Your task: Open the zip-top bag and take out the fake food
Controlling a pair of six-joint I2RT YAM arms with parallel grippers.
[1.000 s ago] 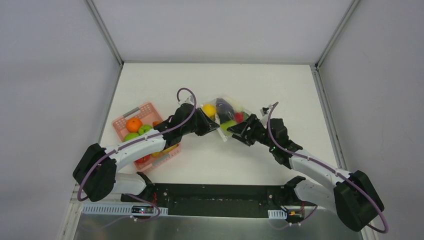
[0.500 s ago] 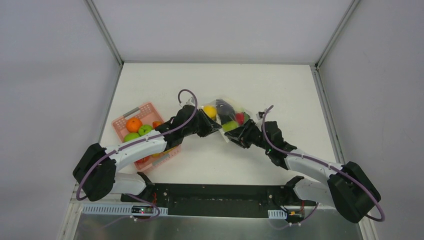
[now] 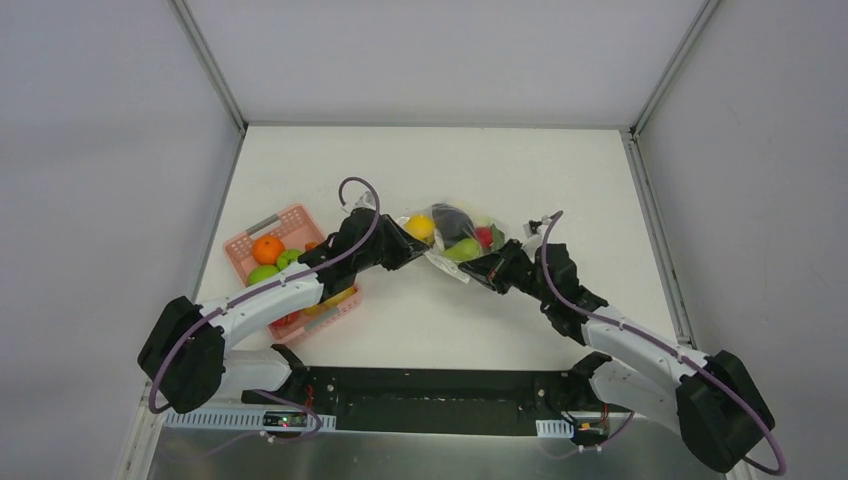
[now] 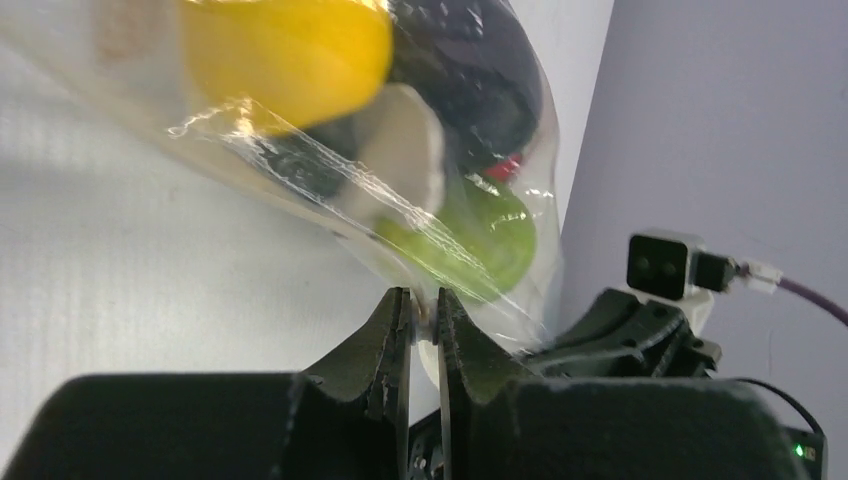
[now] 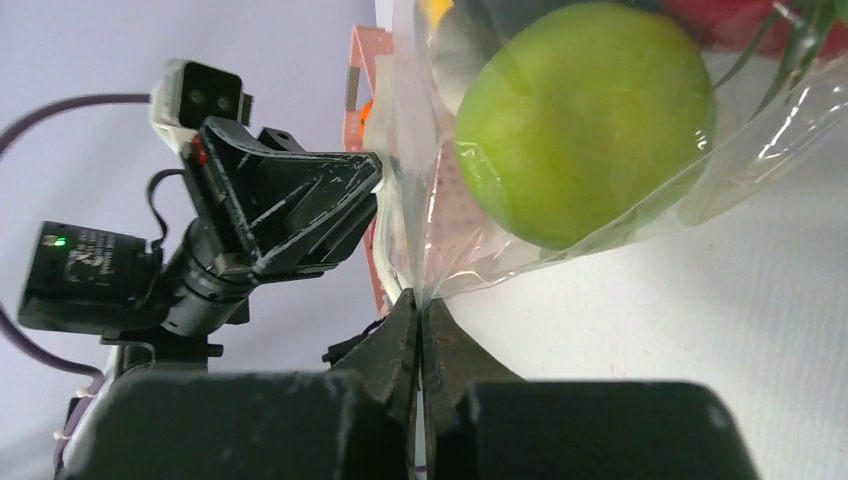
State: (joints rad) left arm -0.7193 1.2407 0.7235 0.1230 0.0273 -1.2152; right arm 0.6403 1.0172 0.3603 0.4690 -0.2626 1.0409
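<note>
Two sets of fingers had hold of one bag [image 3: 452,232] near the middle of the counter [image 3: 450,160], to the right of the pink basket [image 3: 245,243]. The right fingers [image 5: 420,318], gaping a second earlier, had snapped fully shut on a fold of plastic at the bag's near edge. The left fingers [image 3: 418,252] stayed nearly closed, pinching the film close beside them (only a sliver of gap showed on the wrist view). The left arm had drawn back a little, and the bag looked stretched between the two.

That probably meant the pull to part the zip could begin. The seal looked unopened and the food [image 4: 285,45] all remained inside.

Counted: two arms, one bag, one basket, and five pieces visible in the bag. These were one yellow fruit, one dark eggplant, one white vegetable, one red tomato and one green fruit. The basket showed one orange [image 3: 267,248] and two green apples [image 3: 263,272], with more hidden under the left arm.
</note>
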